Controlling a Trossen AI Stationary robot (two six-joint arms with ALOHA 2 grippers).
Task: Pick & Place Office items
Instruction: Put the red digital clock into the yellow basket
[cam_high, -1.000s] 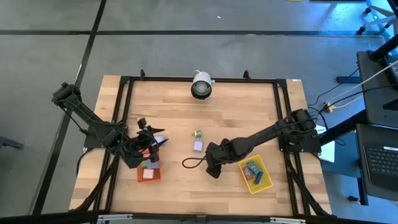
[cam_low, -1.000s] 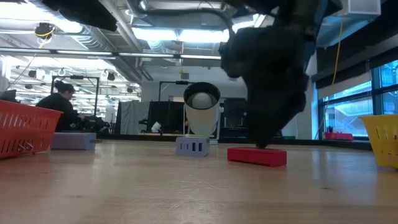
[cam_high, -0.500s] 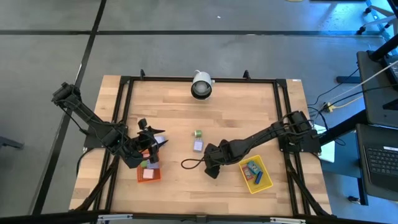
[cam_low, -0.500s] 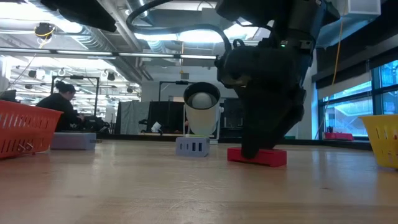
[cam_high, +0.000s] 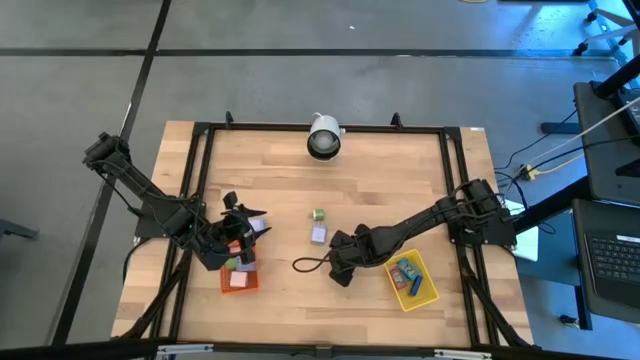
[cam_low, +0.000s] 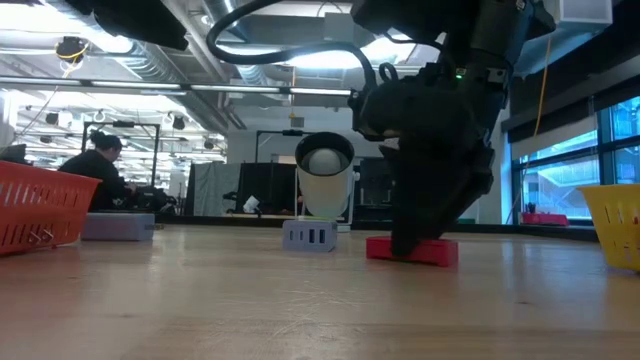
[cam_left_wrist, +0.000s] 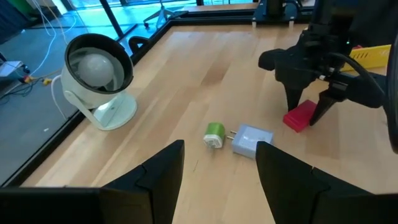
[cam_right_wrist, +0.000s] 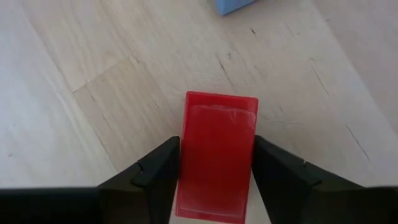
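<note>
Wooden counter (cam_high: 380, 170) lay under your right claw (cam_right_wrist: 214, 177), pinching the red block (cam_right_wrist: 216, 155); your left claw (cam_left_wrist: 217, 168) stood spread above the orange tray (cam_high: 240, 283).

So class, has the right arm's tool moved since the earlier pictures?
Yes. In the low view the right tool has come down onto the red block, which stays beside the lilac piece.

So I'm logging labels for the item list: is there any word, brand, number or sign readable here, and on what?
None can be read.
red block: plain face, no print.
lilac charger and green plug: no marking visible.
orange tray: a pale mark on its wall, too blurred to read.
</note>
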